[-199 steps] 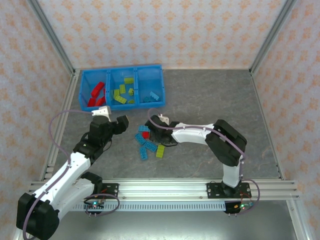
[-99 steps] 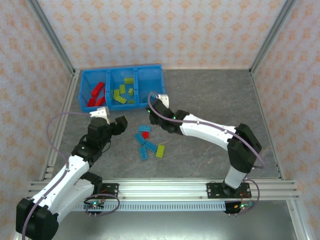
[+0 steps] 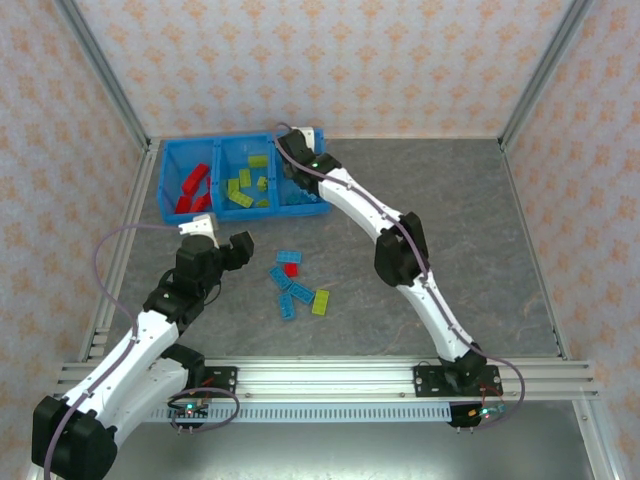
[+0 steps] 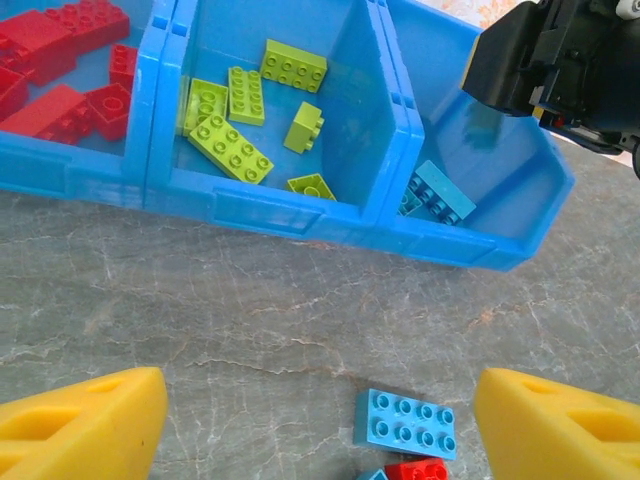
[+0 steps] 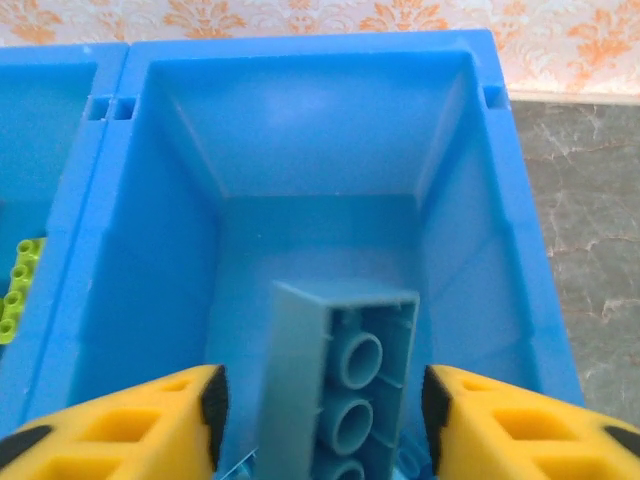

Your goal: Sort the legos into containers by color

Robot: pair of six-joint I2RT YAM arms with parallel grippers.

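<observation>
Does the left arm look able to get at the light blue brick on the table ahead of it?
Probably yes: the left gripper is open, and the light blue brick lies flat just ahead, though with a red brick and another blue brick close against its near side.

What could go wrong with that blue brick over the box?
The light blue brick sits tilted at the right hand, above the right compartment; let go, it might bounce back out. On the table, the red brick lies close beside a loose blue brick, so the open left hand might grab both.
</observation>
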